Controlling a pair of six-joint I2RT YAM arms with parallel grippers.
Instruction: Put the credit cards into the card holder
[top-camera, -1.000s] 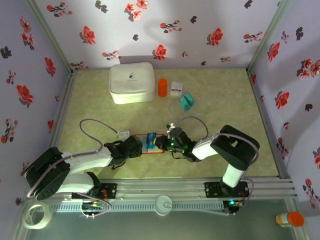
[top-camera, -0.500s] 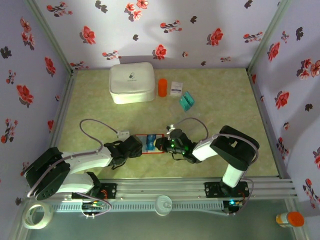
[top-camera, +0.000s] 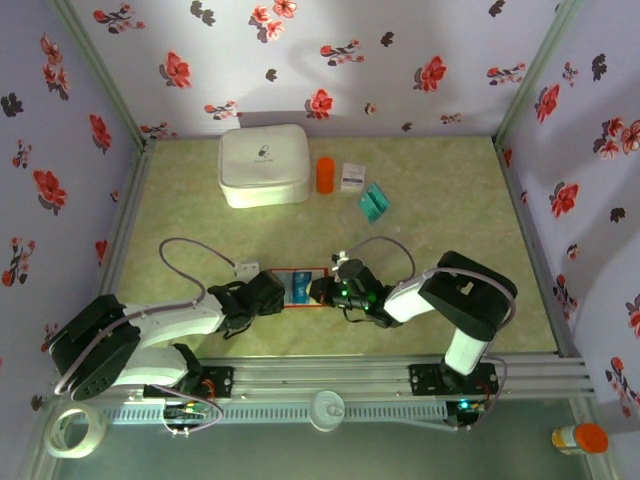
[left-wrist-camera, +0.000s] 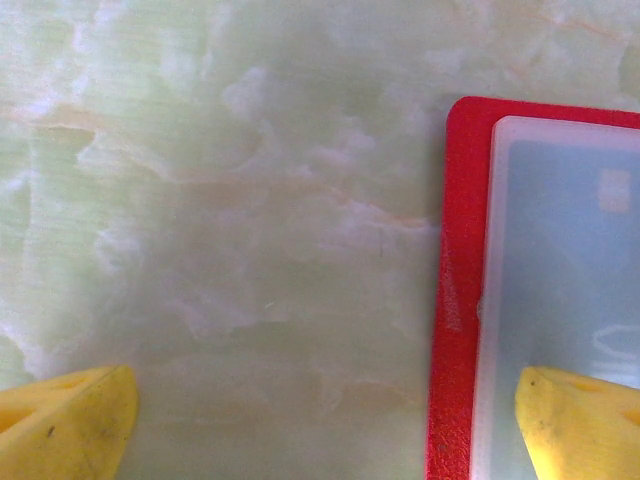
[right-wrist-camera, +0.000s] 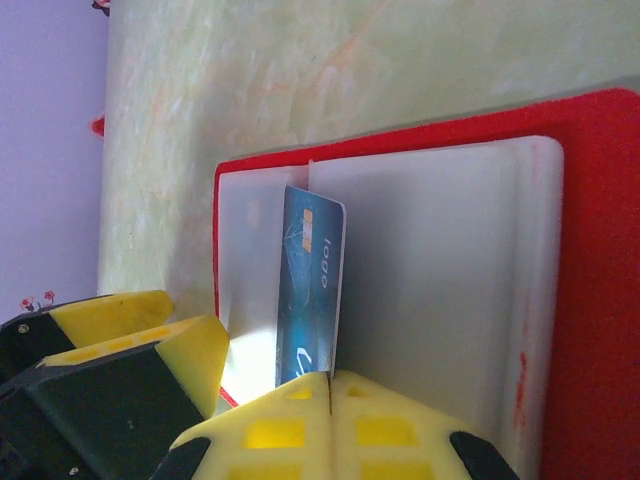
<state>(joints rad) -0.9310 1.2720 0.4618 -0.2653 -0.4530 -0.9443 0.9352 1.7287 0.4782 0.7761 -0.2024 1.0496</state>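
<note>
Blue card (right-wrist-camera: 312, 290) at open wallet (right-wrist-camera: 600, 250)
The right pincer (right-wrist-camera: 330, 382) grips the card near the desk's (top-camera: 450, 200) front edge; the left pincer (left-wrist-camera: 320, 430) stands open.

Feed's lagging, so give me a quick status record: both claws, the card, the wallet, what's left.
right claw: shut on blue card
blue card: nearly flat, at a pocket slit of wallet
wallet: open, flat on table
left claw: open, one finger over wallet edge
teal cards: far side, beside white box
</note>
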